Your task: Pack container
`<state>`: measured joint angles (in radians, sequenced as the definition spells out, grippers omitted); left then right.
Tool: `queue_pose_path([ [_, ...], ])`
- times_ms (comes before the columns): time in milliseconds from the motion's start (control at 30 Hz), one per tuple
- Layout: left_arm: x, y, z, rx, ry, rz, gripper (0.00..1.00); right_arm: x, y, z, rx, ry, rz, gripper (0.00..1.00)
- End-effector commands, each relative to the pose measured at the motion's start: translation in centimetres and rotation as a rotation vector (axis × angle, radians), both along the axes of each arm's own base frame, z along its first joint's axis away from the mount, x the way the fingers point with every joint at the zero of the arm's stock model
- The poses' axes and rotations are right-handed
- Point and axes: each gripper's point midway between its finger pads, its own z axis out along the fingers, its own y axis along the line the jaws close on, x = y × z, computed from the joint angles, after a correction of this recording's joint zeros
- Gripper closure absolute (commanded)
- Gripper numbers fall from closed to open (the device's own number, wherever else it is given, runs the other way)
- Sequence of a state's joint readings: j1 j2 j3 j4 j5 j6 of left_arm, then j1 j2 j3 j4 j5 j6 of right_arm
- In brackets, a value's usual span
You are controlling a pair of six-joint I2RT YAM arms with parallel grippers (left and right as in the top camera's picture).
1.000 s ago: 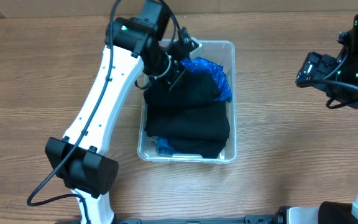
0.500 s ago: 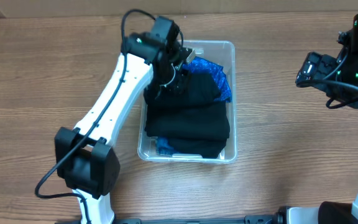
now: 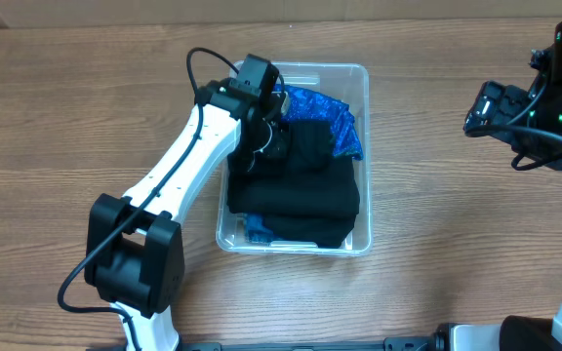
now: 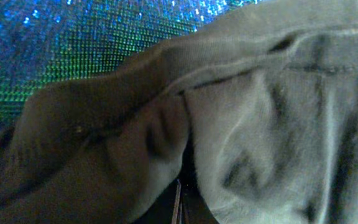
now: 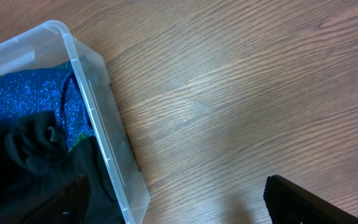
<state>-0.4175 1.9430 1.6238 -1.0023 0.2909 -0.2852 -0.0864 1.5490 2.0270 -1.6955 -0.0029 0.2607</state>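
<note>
The clear plastic container (image 3: 367, 156) stands mid-table, filled with folded black clothes (image 3: 305, 190) and a blue sparkly fabric (image 3: 325, 107) at its far end. My left gripper (image 3: 266, 144) is down inside the container's far left part, pressed into the black cloth. In the left wrist view its jaws (image 4: 178, 208) look shut, a dark wedge with black cloth (image 4: 278, 124) bunched round them and the blue fabric (image 4: 104, 37) just behind. My right gripper (image 3: 486, 109) hangs open and empty over bare table right of the container (image 5: 98, 124).
A small blue item (image 3: 254, 229) shows under the black clothes at the container's near left corner. The wooden table (image 3: 457, 214) surrounds the bin. The left arm (image 3: 179, 175) slants across the table left of the container.
My left gripper has moved from the container's far rim down and toward me, into the black cloth. The right arm has not moved.
</note>
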Motion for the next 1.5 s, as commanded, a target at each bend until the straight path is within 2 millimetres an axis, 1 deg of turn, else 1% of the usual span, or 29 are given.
queue_pose_path([
  [0, 2.8, 0.3, 5.7, 0.022, -0.154, -0.01, 0.96, -0.5, 0.1, 0.7, 0.006, -0.028, 0.003, 0.06],
  [33, 3.3, 0.4, 7.4, 0.022, -0.194, -0.003, 0.96, -0.5, 0.1, 0.7, 0.006, -0.028, 0.003, 0.06],
  [67, 3.6, 0.5, 8.8, 0.023, -0.224, 0.003, 0.96, -0.5, 0.1, 0.7, 0.006, -0.028, 0.003, 0.06],
  [133, 4.2, 1.2, 12.1, 0.036, -0.301, 0.025, 0.95, -0.5, 0.1, 0.7, 0.005, -0.028, 0.007, 0.06],
  [167, 4.3, 1.6, 13.6, 0.051, -0.336, 0.037, 0.89, -0.5, 0.1, 0.7, 0.006, -0.028, 0.007, 0.06],
  [200, 4.4, 2.4, 15.3, 0.079, -0.379, 0.047, 0.76, -0.4, 0.3, 0.8, 0.012, -0.03, 0.019, 0.06],
  [233, 4.5, 3.4, 16.8, 0.115, -0.419, 0.065, 0.54, -0.3, 0.6, 0.8, 0.02, -0.037, 0.044, 0.06],
  [267, 4.5, 4.1, 17.5, 0.142, -0.441, 0.083, 0.38, 0.0, 0.9, 0.9, 0.028, -0.046, 0.068, 0.06],
  [300, 4.4, 5.5, 18.8, 0.196, -0.481, 0.119, 0.13, 0.4, 1.0, 1.1, 0.035, -0.065, 0.077, 0.06],
  [333, 4.4, 6.3, 19.5, 0.224, -0.504, 0.144, 0.0, 0.8, 1.0, 1.2, 0.033, -0.08, 0.077, 0.06],
  [367, 4.4, 7.1, 20.2, 0.247, -0.525, 0.17, 0.0, 1.4, 0.9, 1.4, 0.029, -0.102, 0.077, 0.03],
  [400, 4.4, 8.2, 21.0, 0.266, -0.546, 0.206, 0.0, 2.4, 0.9, 1.8, 0.025, -0.138, 0.078, 0.0],
  [500, 4.6, 10.7, 21.9, 0.255, -0.551, 0.31, 0.0, 4.8, 0.8, 2.0, 0.003, -0.198, 0.111, 0.0],
  [533, 4.8, 12.1, 22.0, 0.243, -0.534, 0.382, 0.0, 5.8, 1.0, 1.8, -0.006, -0.208, 0.137, 0.0],
  [600, 5.1, 14.6, 21.6, 0.223, -0.495, 0.483, 0.0, 7.2, 1.6, 1.0, -0.006, -0.202, 0.188, 0.0],
  [633, 5.2, 15.7, 21.5, 0.214, -0.479, 0.507, 0.0, 7.8, 1.8, 0.3, -0.009, -0.186, 0.203, 0.0],
  [700, 5.2, 18.1, 21.1, 0.21, -0.451, 0.519, 0.0, 8.9, 1.9, -1.4, -0.003, -0.146, 0.21, 0.0],
  [733, 4.9, 19.9, 20.8, 0.217, -0.428, 0.522, 0.0, 9.5, 1.9, -2.6, 0.002, -0.113, 0.21, 0.0],
  [833, 4.1, 22.8, 20.2, 0.248, -0.386, 0.548, 0.0, 9.9, 1.8, -3.9, 0.007, -0.075, 0.208, 0.0],
  [867, 3.6, 23.9, 20.1, 0.259, -0.37, 0.559, 0.0, 9.8, 1.7, -4.0, 0.008, -0.068, 0.198, 0.0],
  [933, 2.3, 24.9, 20.3, 0.271, -0.35, 0.549, 0.0, 9.1, 1.2, -3.8, -0.008, -0.054, 0.166, 0.0],
  [1000, 1.4, 25.0, 21.2, 0.26, -0.366, 0.526, 0.0, 7.9, 0.7, -3.1, -0.036, -0.046, 0.146, 0.0],
  [1100, 0.0, 24.8, 23.0, 0.252, -0.423, 0.512, 0.0, 6.3, 0.7, -1.6, -0.037, -0.071, 0.132, 0.0],
  [1200, -2.2, 24.6, 25.1, 0.241, -0.487, 0.518, 0.0, 4.4, 0.7, 0.9, -0.049, -0.136, 0.124, 0.0],
  [1233, -3.2, 24.5, 25.8, 0.24, -0.516, 0.513, 0.0, 3.7, 0.8, 1.6, -0.052, -0.16, 0.124, 0.0],
  [1300, -4.9, 24.3, 26.6, 0.234, -0.561, 0.497, 0.0, 2.3, 0.9, 3.0, -0.057, -0.204, 0.122, 0.0],
  [1367, -6.9, 23.7, 26.8, 0.218, -0.608, 0.468, 0.0, 0.5, 1.0, 4.0, -0.061, -0.249, 0.119, 0.0],
  [1433, -8.8, 23.3, 26.5, 0.206, -0.644, 0.457, 0.0, -1.0, 1.1, 4.2, -0.061, -0.28, 0.12, 0.0],
  [1467, -10.0, 23.2, 25.9, 0.203, -0.664, 0.459, 0.0, -1.9, 1.2, 4.0, -0.062, -0.293, 0.12, 0.0],
])
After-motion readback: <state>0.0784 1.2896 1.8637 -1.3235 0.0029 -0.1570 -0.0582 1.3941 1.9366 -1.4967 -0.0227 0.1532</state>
